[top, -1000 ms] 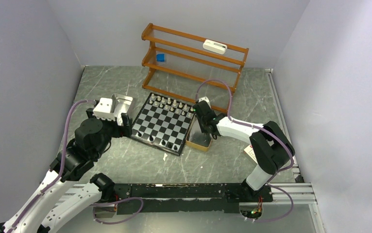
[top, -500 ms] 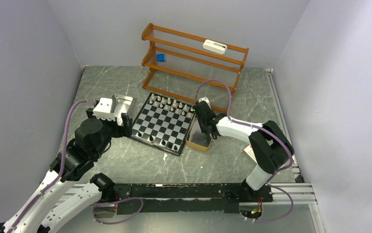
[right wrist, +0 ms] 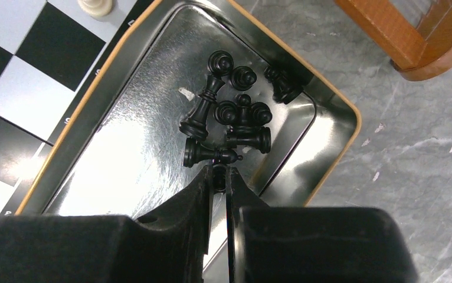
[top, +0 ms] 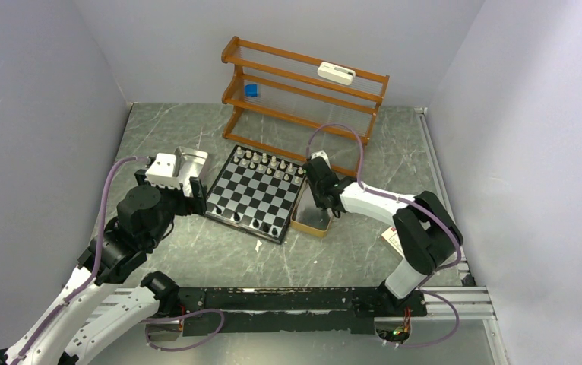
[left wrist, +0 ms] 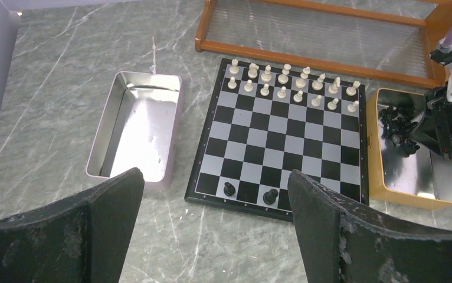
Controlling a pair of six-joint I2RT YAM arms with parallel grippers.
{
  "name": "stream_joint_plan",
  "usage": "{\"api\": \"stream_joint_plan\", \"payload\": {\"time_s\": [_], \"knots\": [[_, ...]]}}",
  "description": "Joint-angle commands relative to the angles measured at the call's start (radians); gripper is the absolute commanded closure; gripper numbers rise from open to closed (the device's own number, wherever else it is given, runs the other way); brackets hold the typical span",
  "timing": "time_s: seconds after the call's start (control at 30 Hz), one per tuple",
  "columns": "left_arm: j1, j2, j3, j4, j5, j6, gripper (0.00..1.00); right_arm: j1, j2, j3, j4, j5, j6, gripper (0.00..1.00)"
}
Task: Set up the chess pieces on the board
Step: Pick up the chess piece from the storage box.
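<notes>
So, on the counter (top: 197, 251) the board (top: 255, 194) sits mid-frame, white pieces (left wrist: 288, 82) lined along its top rows. Right of it is a gold tin (right wrist: 349, 118), where my right gripper (right wrist: 218, 184) is pinched on a black piece (right wrist: 218, 175). Left gripper (left wrist: 215, 180) gapes wide, empty.

Table (top: 219, 255) w/ board (top: 254, 194), tray (left wrist: 134, 127), tin (left wrist: 415, 171), rack (left wrist: 318, 60)
</notes>
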Motion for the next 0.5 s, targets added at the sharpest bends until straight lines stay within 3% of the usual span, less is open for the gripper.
{"api": "stream_joint_plan", "payload": {"time_s": [0.0,0.47], "knots": [[-0.005,-0.008,-0.003,0.009,0.001,0.002,0.04,-0.008,-0.059,0.038,-0.046,-0.004,0.002,0.86],[-0.006,-0.019,-0.001,0.003,-0.012,-0.002,0.04,0.001,-0.174,0.083,-0.134,-0.085,0.015,0.87]]}}
